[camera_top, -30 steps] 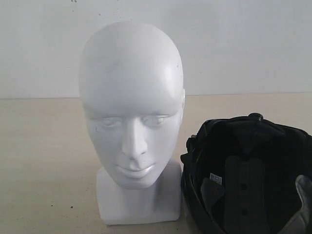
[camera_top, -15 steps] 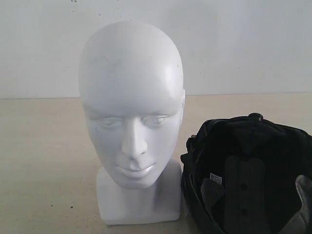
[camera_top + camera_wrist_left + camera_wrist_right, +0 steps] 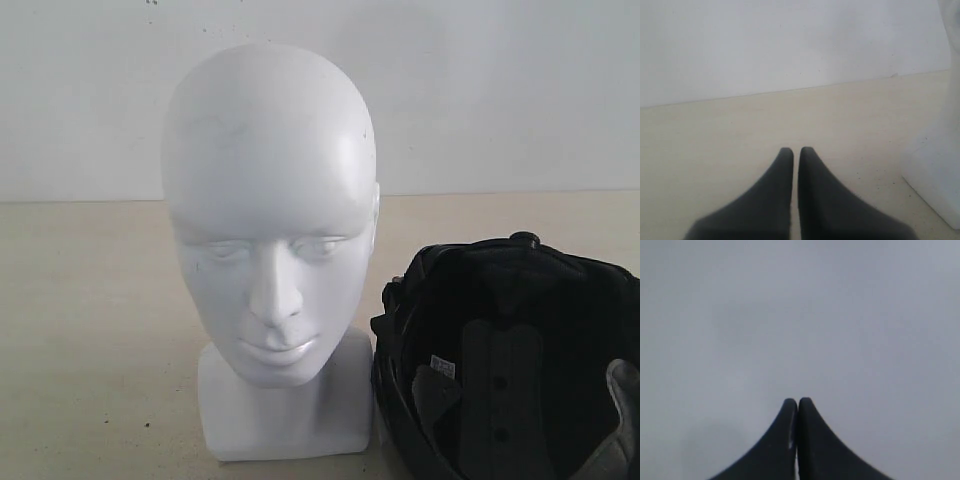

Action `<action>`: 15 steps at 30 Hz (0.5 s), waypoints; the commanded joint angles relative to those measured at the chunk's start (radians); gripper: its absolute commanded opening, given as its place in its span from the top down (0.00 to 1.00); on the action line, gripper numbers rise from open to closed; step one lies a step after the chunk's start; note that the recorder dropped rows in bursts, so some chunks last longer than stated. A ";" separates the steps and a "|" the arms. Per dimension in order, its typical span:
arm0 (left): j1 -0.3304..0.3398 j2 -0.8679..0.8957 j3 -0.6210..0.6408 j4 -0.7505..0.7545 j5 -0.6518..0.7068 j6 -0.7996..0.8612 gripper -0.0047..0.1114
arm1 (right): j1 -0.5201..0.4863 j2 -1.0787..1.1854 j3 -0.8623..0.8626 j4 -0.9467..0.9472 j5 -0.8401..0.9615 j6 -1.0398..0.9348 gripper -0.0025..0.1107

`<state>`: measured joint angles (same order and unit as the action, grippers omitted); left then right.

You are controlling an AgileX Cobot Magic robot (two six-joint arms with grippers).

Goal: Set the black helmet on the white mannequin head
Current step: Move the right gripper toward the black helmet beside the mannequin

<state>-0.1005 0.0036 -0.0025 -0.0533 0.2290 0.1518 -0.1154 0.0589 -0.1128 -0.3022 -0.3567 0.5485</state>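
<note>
Not started: black helmet (image 3: 510,360) lies upturned beside bare white mannequin head (image 3: 270,220). Closed and empty: left gripper (image 3: 796,150), right gripper (image 3: 798,401).

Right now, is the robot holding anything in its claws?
No, nothing. The left gripper and right gripper are both shut, empty. The black helmet lies on the table beside the white mannequin head.

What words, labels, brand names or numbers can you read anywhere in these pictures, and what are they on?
Inside the black helmet, a small white tag on the lining: some print, too small and blurred to read.
On the white mannequin head: no text or sign.
Elsewhere in the three views: nothing legible.
</note>
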 commanded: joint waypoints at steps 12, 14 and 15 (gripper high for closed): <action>-0.002 -0.004 0.003 -0.015 -0.004 0.007 0.92 | -0.003 0.536 -0.442 -1.442 -0.707 1.550 0.98; -0.002 -0.004 0.003 -0.015 -0.004 0.007 0.92 | -0.003 0.605 -0.442 -1.442 -0.796 1.550 0.98; -0.002 -0.004 0.003 -0.015 -0.004 0.007 0.92 | -0.003 0.628 -0.442 -1.442 -0.810 1.550 0.98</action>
<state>-0.1005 0.0036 -0.0025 -0.0533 0.2290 0.1518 -0.1154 0.6110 -0.5467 -1.7285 -1.0476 2.0794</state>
